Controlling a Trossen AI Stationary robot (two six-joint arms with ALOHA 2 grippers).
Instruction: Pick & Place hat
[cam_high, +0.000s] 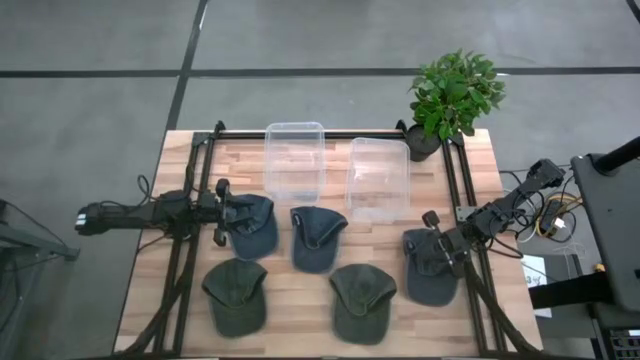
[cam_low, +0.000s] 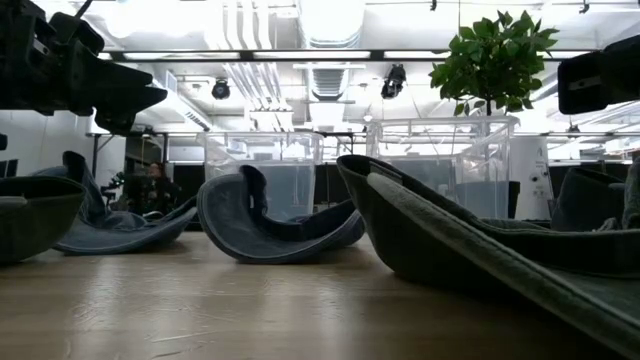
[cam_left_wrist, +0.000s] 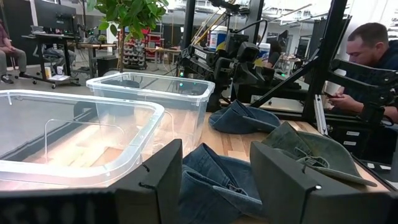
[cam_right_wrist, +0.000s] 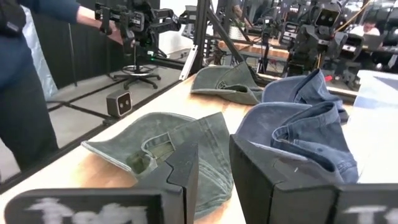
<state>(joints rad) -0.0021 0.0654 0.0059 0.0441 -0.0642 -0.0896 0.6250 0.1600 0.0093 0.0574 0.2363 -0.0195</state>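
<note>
My left gripper hovered, jaws open, at a blue hat; I should straddle its crown squarely. Right gripper jaws: slightly open.

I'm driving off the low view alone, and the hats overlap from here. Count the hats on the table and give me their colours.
Observer: Five: the left blue hat, centre blue hat and right blue hat in one row, the left green hat and right green hat in another.
Operator: Place both grippers.
Observer: The left gripper sits at the left blue hat's edge, jaws open. The right gripper is over the right blue hat.
Operator: Check the bins.
Observer: From above, the left clear bin and right clear bin show nothing inside.
</note>
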